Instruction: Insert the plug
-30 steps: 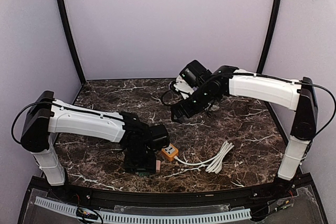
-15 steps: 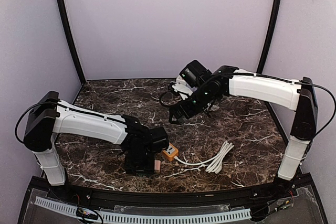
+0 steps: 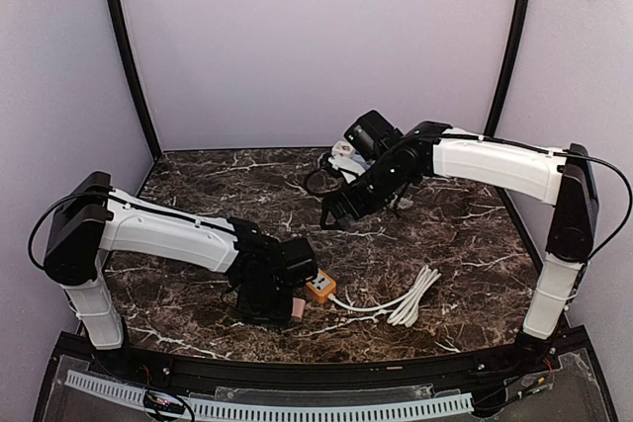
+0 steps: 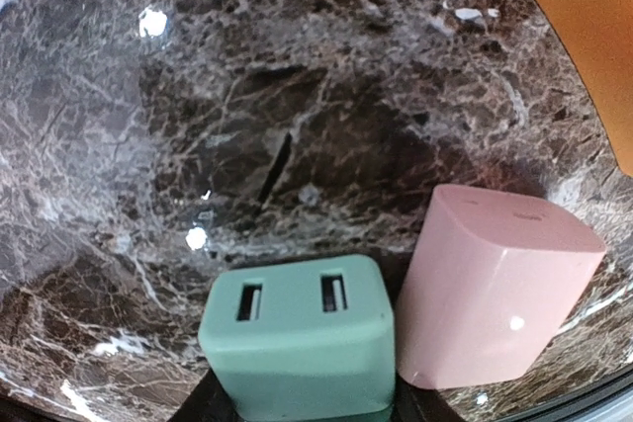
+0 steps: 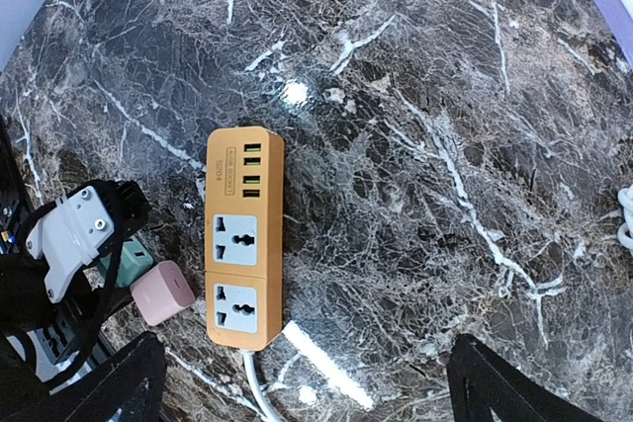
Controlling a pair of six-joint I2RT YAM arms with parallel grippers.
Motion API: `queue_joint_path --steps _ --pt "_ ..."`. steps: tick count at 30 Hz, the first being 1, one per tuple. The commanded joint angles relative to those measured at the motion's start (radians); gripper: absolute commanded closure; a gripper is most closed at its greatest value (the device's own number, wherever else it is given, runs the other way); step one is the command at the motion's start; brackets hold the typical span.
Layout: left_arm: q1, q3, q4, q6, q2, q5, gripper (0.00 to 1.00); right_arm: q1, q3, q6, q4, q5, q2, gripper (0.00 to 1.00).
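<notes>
A green plug (image 4: 297,343) with two slots lies on the dark marble, a pink adapter (image 4: 495,294) touching its right side. My left gripper (image 4: 297,397) straddles the green plug, its black fingers pressed against both sides. In the top view this gripper (image 3: 269,305) sits low at the near edge, just left of the orange power strip (image 3: 318,288). The right wrist view looks down on the strip (image 5: 244,234), showing two sockets, with the pink adapter (image 5: 161,294) at its left. My right gripper (image 5: 307,387) hangs wide open and empty high over the table (image 3: 334,212).
The strip's white cable (image 3: 410,298) lies bundled on the marble to the right of the strip. A second pale power strip (image 3: 346,155) with a white cord sits at the back near the rear wall. Purple walls enclose the table.
My left gripper's jaws have narrowed onto the green plug. The right arm has drifted slightly, its wrist a little further back.
</notes>
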Motion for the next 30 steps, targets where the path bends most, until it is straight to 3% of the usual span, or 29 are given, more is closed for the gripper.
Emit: queue_joint_path --steps 1,9,14,21,30 --pt "0.029 -0.028 -0.040 0.113 0.006 -0.078 0.64 -0.025 -0.020 -0.012 0.028 -0.023 -0.027 0.01" --pt "0.075 -0.085 0.019 0.336 -0.020 -0.061 0.63 -0.056 -0.048 -0.016 0.034 -0.020 -0.071 0.01" --pt "0.114 -0.081 -0.014 0.420 -0.018 -0.070 0.53 -0.066 -0.065 -0.022 0.039 -0.013 -0.094 0.02" --pt "0.106 -0.084 0.011 0.333 -0.019 -0.110 0.38 -0.078 -0.067 -0.028 0.041 0.000 -0.103 0.01" --pt "0.060 -0.075 0.065 0.156 0.005 -0.164 0.35 -0.115 -0.081 -0.027 0.041 -0.021 -0.116 0.01"
